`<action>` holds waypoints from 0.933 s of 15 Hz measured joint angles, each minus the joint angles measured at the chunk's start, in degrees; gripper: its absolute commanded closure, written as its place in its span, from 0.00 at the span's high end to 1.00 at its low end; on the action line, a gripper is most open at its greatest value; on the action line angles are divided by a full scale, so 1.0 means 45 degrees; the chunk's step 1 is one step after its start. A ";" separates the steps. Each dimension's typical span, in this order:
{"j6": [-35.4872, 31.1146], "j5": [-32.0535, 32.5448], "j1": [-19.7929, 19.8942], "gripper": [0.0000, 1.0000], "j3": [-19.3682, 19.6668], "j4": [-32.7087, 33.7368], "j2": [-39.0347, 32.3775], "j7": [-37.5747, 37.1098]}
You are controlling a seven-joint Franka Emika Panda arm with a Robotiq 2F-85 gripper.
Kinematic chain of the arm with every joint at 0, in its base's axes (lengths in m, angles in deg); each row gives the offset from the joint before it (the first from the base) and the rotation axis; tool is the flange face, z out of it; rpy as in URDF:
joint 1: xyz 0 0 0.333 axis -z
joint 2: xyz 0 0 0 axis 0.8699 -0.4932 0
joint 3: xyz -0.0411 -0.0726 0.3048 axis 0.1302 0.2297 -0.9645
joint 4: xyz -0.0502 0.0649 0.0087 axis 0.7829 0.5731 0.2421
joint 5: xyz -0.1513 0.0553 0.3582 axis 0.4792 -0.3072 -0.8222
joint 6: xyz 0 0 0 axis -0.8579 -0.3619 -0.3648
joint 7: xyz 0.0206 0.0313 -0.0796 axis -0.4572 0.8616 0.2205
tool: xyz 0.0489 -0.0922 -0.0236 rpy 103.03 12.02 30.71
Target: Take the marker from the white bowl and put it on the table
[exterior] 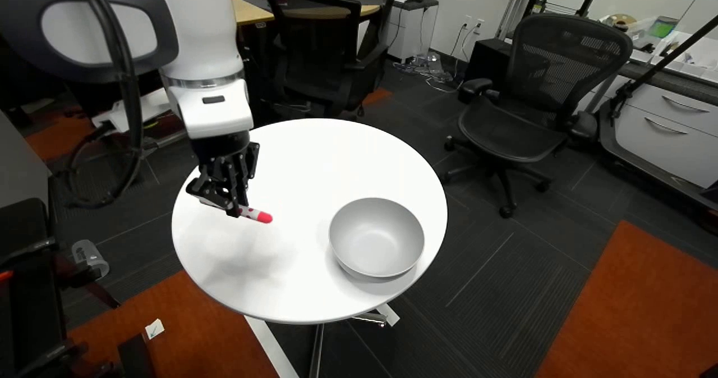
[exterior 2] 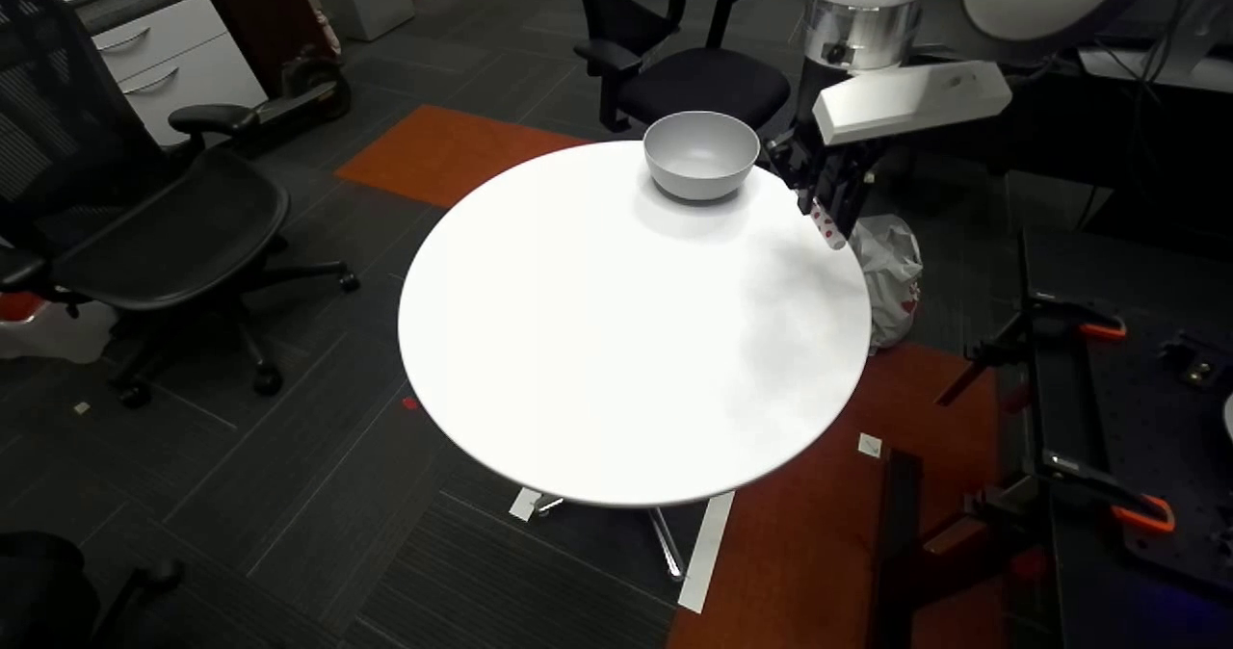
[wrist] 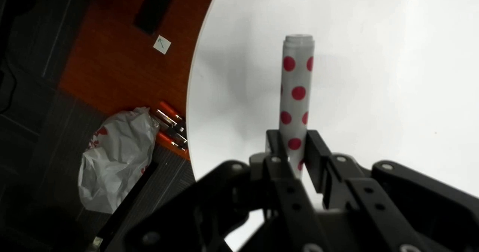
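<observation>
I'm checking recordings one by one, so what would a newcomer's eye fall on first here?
Probably the red-dotted marker, pinched in the gripper above the round white table. Next, the greyish-white bowl standing near the table's edge. Then perhaps the orange carpet patches on the dark floor.

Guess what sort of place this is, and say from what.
Probably an office doubling as a robotics lab: a wheeled chair and drawers suggest the office, the robot arm the lab.
</observation>
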 measured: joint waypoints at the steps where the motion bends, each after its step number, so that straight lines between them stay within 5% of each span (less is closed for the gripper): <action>1: -0.0267 0.0098 0.0000 0.05 0.0000 -0.0020 -0.0245 -0.0160; 12: -0.1001 0.0104 -0.0276 0.05 0.0131 0.0761 -0.2578 -0.0388; 13: -0.1001 0.0104 -0.0301 0.19 0.0158 0.0830 -0.2669 -0.0388; 14: -0.1001 0.0102 -0.0324 0.45 0.0179 0.0889 -0.2748 -0.0388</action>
